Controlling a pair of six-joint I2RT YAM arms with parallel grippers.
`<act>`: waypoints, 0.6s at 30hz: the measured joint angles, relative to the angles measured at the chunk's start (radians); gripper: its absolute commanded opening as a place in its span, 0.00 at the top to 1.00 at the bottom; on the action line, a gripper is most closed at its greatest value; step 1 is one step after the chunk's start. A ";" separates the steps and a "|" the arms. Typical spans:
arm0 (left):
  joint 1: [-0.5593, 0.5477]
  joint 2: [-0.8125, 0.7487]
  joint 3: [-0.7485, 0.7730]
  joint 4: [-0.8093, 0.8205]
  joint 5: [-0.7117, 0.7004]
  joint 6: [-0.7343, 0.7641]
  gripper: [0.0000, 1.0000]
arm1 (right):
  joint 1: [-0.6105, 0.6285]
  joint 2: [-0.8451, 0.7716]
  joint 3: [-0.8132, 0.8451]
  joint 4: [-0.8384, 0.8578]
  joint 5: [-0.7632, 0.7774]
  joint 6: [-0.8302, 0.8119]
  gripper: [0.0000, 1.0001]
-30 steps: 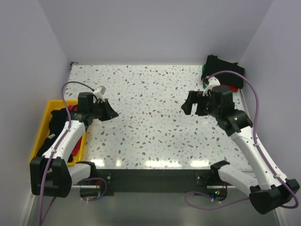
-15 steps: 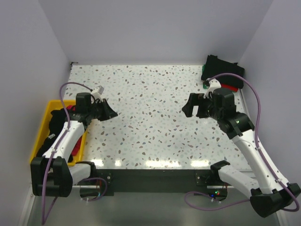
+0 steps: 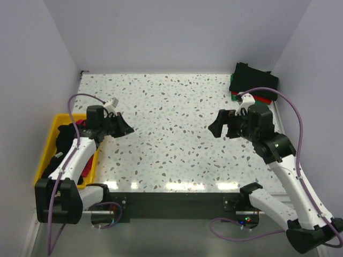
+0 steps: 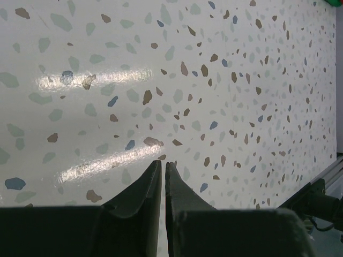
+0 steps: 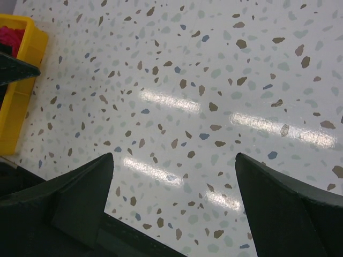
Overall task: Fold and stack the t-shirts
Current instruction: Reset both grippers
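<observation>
A folded black t-shirt (image 3: 253,79) tops a stack at the table's back right corner, with red (image 3: 263,99) and green (image 3: 234,91) cloth showing beneath it. A crumpled black t-shirt (image 3: 63,140) and a red one (image 3: 81,123) lie in the yellow bin. My left gripper (image 3: 126,128) (image 4: 162,164) hovers over bare table just right of the bin, shut with nothing between its fingers. My right gripper (image 3: 217,125) (image 5: 174,156) hangs in front of the stack, open wide and empty, above bare table.
The yellow bin (image 3: 45,152) (image 5: 21,91) sits at the table's left edge, with red cloth (image 5: 10,36) showing in it in the right wrist view. White walls close in the table on the left, back and right. A dark rail (image 3: 171,201) runs along the near edge.
My right arm has drifted a little to the right and nearer, with its jaws still wide. The left arm has barely moved.
</observation>
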 measured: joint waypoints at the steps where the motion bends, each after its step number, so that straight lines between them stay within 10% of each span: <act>1: 0.000 0.000 0.000 0.000 -0.001 0.000 0.88 | 0.000 -0.003 0.000 0.000 -0.002 0.000 0.01; 18: 0.000 0.002 0.000 -0.002 -0.022 0.000 0.87 | 0.006 -0.033 -0.029 -0.024 0.000 0.008 0.01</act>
